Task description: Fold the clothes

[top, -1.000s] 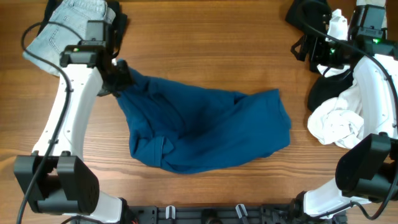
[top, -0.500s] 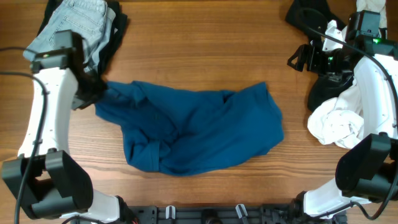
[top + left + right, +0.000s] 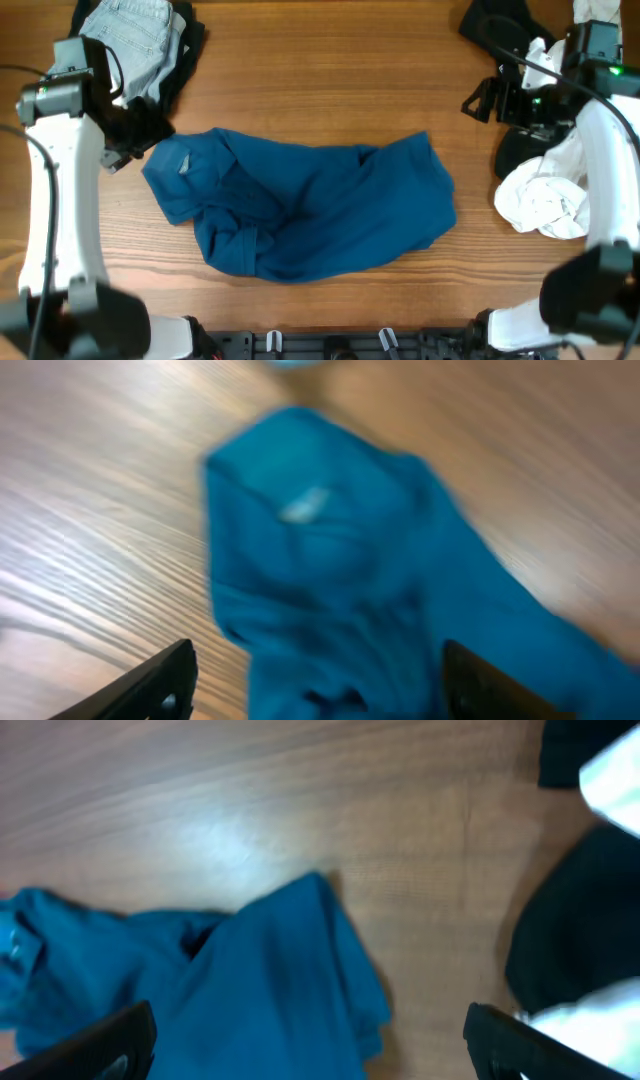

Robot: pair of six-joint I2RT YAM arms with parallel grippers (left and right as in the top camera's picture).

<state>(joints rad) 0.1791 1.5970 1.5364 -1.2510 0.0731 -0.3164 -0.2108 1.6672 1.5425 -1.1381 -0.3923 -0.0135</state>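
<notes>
Though rumpled, deep-blue shirt (image 3: 300,215) on table (image 3: 330,80).

shirt (image 3: 300,215): plain deep blue with no print, darker in the creases, centre of the overhead frame
neck label (image 3: 183,168): small pale grey patch at the shirt's left end
jeans (image 3: 135,30): washed light blue, upper left of the overhead frame
dark garment (image 3: 188,55): solid black, along the right edge of the jeans
white garment (image 3: 545,205): white with soft grey fold shadows, right edge
black clothes (image 3: 520,150): solid black, just above the white garment
table (image 3: 330,80): warm mid-brown wood with fine darker grain lines running across
left arm (image 3: 62,200): white shell, black joints
right arm (image 3: 610,170): white shell, black joints
</notes>
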